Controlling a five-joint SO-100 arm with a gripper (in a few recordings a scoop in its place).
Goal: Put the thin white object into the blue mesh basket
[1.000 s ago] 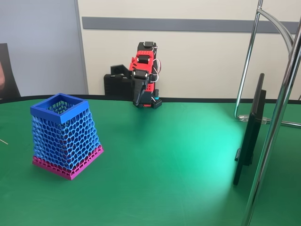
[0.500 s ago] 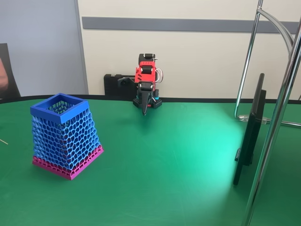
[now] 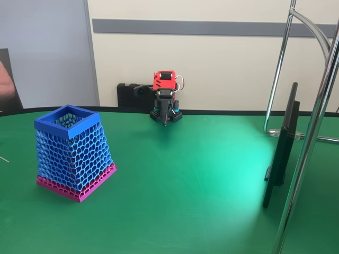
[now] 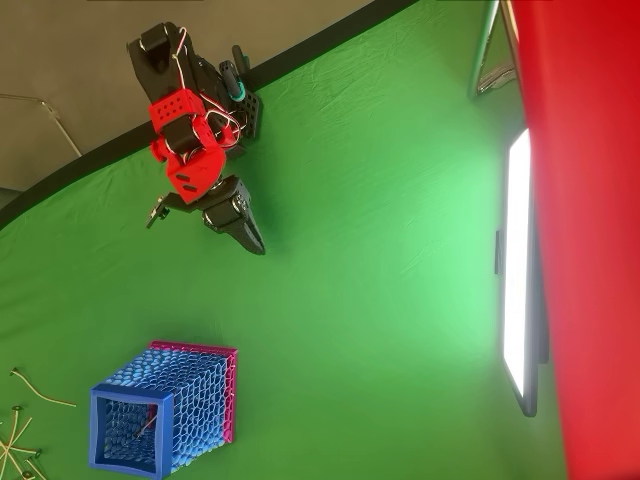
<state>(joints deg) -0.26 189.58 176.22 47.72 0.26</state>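
Basket (image 4: 165,420) holding a thin strand (image 4: 143,427) sits well apart from clenched, empty jaws.

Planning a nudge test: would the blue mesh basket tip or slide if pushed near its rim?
The blue mesh basket is probably light, being open honeycomb. It stands tall and narrows towards its rim, with a wider magenta base, so a rim push might tilt it; a low push would likelier slide it.

red printed arm (image 4: 190,150) with black servos, white wires, tapered black claw (image 4: 252,240)
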